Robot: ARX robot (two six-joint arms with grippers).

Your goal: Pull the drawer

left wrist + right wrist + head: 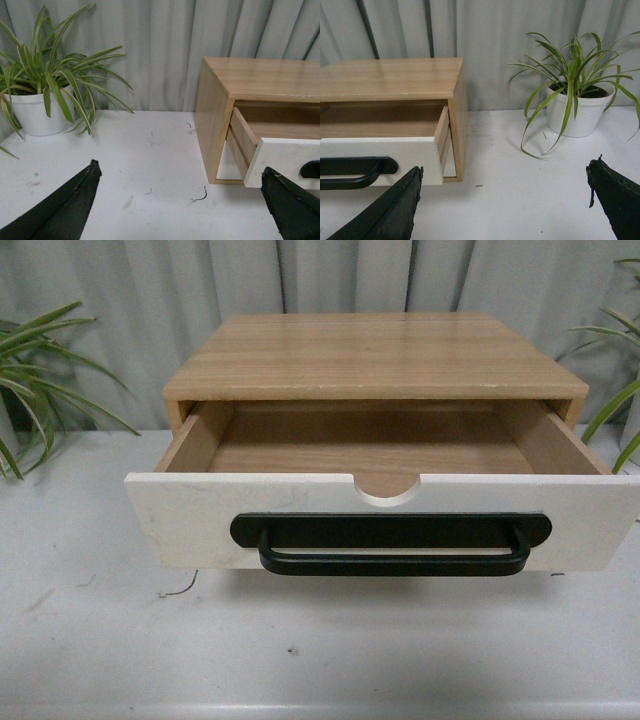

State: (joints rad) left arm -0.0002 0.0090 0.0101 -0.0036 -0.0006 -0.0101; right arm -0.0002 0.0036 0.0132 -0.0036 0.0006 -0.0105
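Note:
The drawer (200, 515) stands pulled well out of its light wood cabinet (375, 355), showing a bare wood inside. Its white front carries a long black bar handle (392, 545) under a half-round notch (388, 490). Neither arm appears in the front view. My left gripper (182, 172) is open over the white table, left of the cabinet, one finger (292, 205) near the drawer front's corner (280, 157). My right gripper (505, 172) is open too, to the right of the drawer (385, 152), holding nothing.
A potted spider plant (35, 107) stands left of the cabinet and another potted plant (572, 107) to its right. Grey curtain hangs behind. A small bent wire (200, 196) lies on the white table (320, 650) near the cabinet's left corner.

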